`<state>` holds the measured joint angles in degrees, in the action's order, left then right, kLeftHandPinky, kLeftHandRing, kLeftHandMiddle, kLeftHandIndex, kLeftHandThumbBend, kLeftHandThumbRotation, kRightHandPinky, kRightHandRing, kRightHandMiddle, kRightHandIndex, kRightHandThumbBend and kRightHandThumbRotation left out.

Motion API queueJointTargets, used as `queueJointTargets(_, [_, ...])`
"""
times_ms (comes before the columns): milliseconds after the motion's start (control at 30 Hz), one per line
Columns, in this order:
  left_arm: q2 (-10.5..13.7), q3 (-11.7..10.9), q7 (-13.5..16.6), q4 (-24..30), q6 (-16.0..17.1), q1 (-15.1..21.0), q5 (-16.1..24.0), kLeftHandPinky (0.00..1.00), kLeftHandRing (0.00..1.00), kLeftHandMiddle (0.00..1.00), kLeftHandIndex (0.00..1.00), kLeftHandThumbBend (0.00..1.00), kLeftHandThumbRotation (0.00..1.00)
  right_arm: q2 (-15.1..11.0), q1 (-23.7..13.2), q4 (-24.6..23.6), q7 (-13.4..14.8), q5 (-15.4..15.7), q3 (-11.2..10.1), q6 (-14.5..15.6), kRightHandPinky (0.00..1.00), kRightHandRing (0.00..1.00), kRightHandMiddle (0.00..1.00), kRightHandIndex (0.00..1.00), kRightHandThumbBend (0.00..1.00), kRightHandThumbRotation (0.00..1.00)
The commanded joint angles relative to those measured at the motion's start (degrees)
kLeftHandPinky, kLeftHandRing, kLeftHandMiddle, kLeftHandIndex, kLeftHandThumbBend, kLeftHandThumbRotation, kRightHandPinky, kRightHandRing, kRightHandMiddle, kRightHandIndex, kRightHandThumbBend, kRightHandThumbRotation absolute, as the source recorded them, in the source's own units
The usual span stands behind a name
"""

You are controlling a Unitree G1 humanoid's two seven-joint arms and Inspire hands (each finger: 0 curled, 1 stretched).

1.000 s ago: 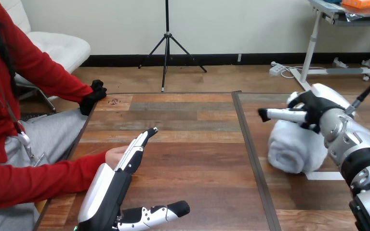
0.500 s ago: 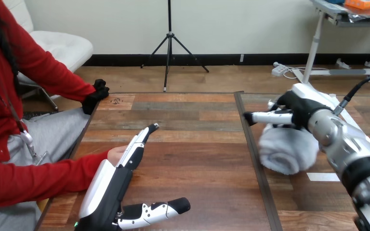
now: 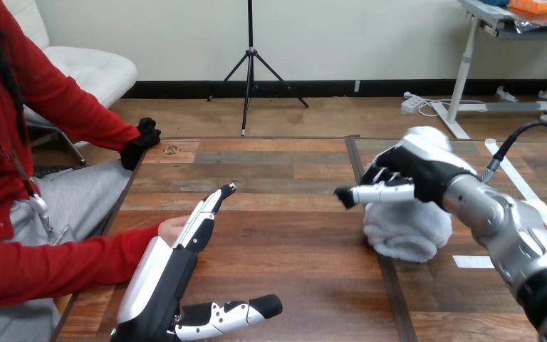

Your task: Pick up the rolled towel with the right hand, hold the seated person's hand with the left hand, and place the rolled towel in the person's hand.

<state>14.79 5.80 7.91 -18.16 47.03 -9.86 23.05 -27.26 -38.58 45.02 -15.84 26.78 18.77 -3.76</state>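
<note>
Fingers (image 3: 379,192) of our R hand (image 3: 417,167) curled on towel (image 3: 406,231), now shifted left across bench (image 3: 292,235) twd person's hand (image 3: 171,228). L hand (image 3: 158,281) flat beside it, not gripping. Handover pending.

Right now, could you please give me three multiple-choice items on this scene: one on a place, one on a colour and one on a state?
1. Where is the towel?
A: on the floor
B: under the right hand, over the right half of the table
C: on a shelf

2. What colour is the towel?
A: red
B: green
C: white

3. How is the left hand?
A: open, fingers straight
B: curled round the towel
C: shut in a fist

Answers:
1 B, the right hand's fingers curl over it.
2 C, its cloth shows white.
3 A, its straight fingers lie beside the person's hand.
</note>
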Motion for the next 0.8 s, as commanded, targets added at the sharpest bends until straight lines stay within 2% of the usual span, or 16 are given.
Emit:
queueJointTargets(0, [0.7, -1.0, 1.2, 0.8, 0.7, 4.2, 0.7, 0.91, 0.97, 0.96, 0.96, 1.00, 0.61, -2.9, 7.4, -13.2, -6.2, -2.7, -1.2, 1.4, 0.55, 0.60, 0.62, 0.61, 0.95, 0.71])
queueJointTargets(167, [0.7, -1.0, 0.8, 0.8, 0.8, 4.3, 0.1, 0.91, 0.97, 0.96, 0.95, 1.00, 0.61, -4.7, 10.6, -19.7, -10.0, -4.0, -2.3, 1.9, 0.55, 0.59, 0.62, 0.61, 0.94, 0.71])
queueJointTargets(367, [0.8, -0.9, 0.3, 0.9, 0.9, 4.3, -0.6, 0.91, 0.97, 0.96, 0.96, 1.00, 0.60, -6.5, 14.5, -27.0, -12.6, -5.6, -3.9, 2.6, 0.55, 0.59, 0.61, 0.61, 0.96, 0.70])
queueJointTargets(533, [0.9, -1.0, 0.7, 0.5, 1.5, 4.6, -0.2, 0.91, 0.97, 0.96, 0.96, 1.00, 0.60, -7.5, 16.9, -32.1, -13.4, -5.5, -4.9, 3.5, 0.54, 0.57, 0.60, 0.60, 0.97, 0.68])
queueJointTargets(633, [0.9, -0.7, -0.8, 0.2, 1.4, 4.6, -2.3, 0.92, 0.98, 0.97, 0.96, 1.00, 0.59, -7.6, 18.0, -33.9, -13.0, -5.8, -5.9, 3.6, 0.52, 0.56, 0.59, 0.59, 0.96, 0.66])
queueJointTargets(767, [0.9, -0.7, -0.7, 0.2, 1.6, 4.8, -2.0, 0.93, 0.98, 0.97, 0.96, 1.00, 0.59, -7.5, 19.0, -36.1, -12.5, -5.4, -6.9, 5.7, 0.51, 0.56, 0.60, 0.59, 0.95, 0.63])
